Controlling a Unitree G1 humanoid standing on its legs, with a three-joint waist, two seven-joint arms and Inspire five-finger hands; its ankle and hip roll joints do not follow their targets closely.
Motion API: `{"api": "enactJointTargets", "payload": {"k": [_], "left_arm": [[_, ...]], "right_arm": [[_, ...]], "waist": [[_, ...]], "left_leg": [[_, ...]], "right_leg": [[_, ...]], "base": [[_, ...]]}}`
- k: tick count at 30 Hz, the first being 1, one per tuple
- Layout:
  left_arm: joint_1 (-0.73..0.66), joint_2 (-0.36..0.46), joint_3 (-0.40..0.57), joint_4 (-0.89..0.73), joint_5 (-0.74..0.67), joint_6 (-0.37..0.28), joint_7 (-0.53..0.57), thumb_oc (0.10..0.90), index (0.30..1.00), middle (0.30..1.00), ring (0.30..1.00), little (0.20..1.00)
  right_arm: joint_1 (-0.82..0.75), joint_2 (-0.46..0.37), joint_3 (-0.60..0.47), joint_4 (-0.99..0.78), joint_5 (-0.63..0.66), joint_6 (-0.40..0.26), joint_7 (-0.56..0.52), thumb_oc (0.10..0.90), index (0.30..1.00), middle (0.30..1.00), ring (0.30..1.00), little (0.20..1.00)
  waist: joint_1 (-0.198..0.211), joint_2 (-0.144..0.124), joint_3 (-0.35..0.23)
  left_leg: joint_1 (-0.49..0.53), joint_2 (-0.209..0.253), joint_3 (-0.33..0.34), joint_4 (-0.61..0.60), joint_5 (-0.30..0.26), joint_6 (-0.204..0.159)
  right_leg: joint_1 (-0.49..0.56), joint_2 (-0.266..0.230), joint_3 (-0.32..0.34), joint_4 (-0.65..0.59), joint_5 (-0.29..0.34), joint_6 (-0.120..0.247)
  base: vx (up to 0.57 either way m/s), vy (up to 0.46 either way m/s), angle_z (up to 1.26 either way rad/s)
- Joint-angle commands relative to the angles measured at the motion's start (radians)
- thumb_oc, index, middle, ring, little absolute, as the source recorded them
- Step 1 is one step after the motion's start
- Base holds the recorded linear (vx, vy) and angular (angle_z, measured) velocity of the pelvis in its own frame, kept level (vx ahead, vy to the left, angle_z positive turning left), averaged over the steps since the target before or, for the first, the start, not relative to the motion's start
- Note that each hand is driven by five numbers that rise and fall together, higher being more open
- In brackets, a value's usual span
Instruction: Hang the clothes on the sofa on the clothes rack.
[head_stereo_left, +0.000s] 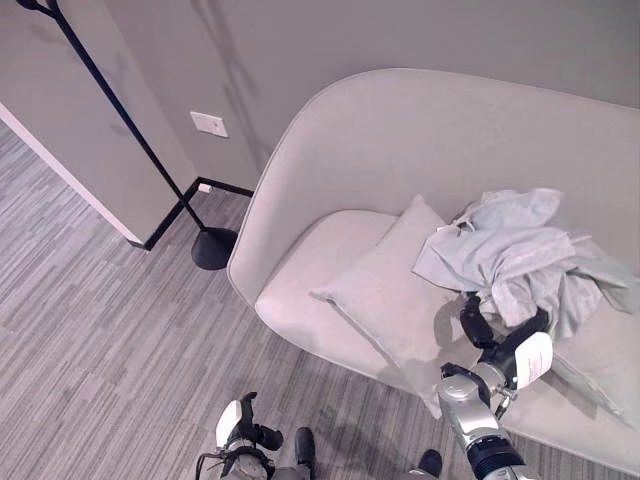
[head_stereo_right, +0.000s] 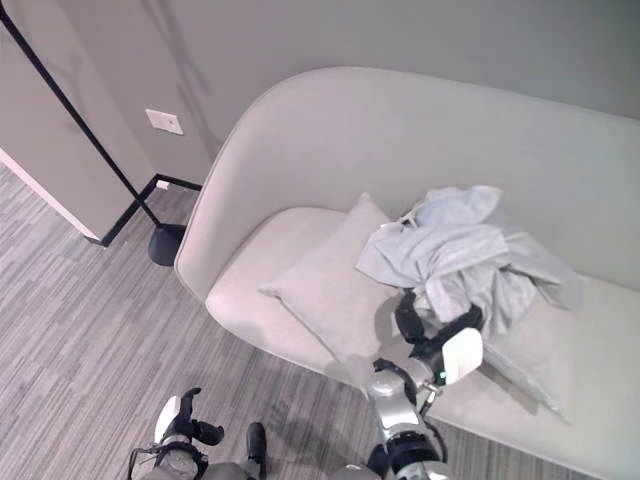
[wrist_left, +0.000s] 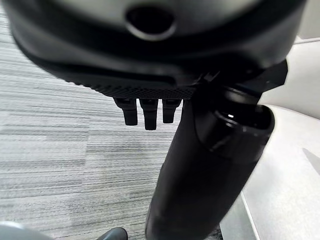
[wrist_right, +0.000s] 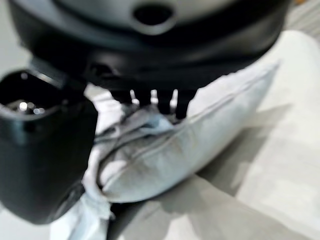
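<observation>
The clothes (head_stereo_left: 520, 255) lie in a crumpled pale grey-blue heap on the sofa (head_stereo_left: 400, 140), draped over the top of one cushion (head_stereo_left: 385, 290) and spilling onto a second cushion (head_stereo_left: 600, 350) toward my right. My right hand (head_stereo_left: 505, 350) is raised just at the near edge of that heap, with its dark fingers (head_stereo_left: 475, 322) reaching up against the hanging folds of cloth; in my right wrist view the fingertips (wrist_right: 152, 97) press into the fabric where it meets the seam of the cushion, but I cannot tell whether they have closed on it or merely touch it. My left hand (head_stereo_left: 240, 425) hangs low, well apart from the sofa, over the striped grey carpet (head_stereo_left: 110, 330); its fingers (wrist_left: 145, 112) show in the left wrist view as short, loosely extended tips with nothing held between them and the thumb. The clothes rack (head_stereo_left: 125, 130), a thin black pole on a round black base, stands on the floor to my left beside the end of the sofa, near the wall (head_stereo_left: 300, 50), and nothing hangs on the part of it I can see.
</observation>
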Motion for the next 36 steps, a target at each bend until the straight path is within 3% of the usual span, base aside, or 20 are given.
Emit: {"api": "enactJointTargets", "payload": {"k": [1,9,36], "left_arm": [[0.047,-0.024,0.017,0.076,-0.029,-0.012,0.009,0.800,0.900,0.900,0.900,0.900],[0.049,-0.012,0.035,0.086,-0.055,-0.015,0.006,0.800,0.900,0.900,0.900,0.900],[0.053,-0.010,0.037,0.087,-0.055,-0.015,0.006,0.800,0.900,0.900,0.900,0.900]], "right_arm": [[-0.085,-0.025,-0.002,0.024,0.088,-0.106,0.055,0.400,0.300,0.300,0.300,0.300],[-0.118,-0.026,0.008,0.167,0.178,-0.150,0.111,0.400,0.300,0.300,0.300,0.300],[-0.116,-0.032,0.005,0.168,0.181,-0.153,0.116,0.400,0.300,0.300,0.300,0.300]], "waist": [[0.027,-0.002,0.036],[0.033,-0.012,0.025],[0.034,-0.013,0.022]], "left_leg": [[0.056,-0.020,-0.020,0.002,-0.177,-0.003],[0.049,-0.023,-0.019,0.002,-0.175,-0.006],[0.049,-0.024,-0.018,0.002,-0.175,-0.006]], "right_leg": [[-0.017,-0.050,0.055,0.015,0.109,0.082],[-0.015,-0.049,0.043,-0.003,0.116,0.082],[-0.014,-0.050,0.041,-0.004,0.117,0.082]], "base": [[0.01,0.002,0.11],[0.00,0.000,0.03],[0.00,0.000,0.00]]}}
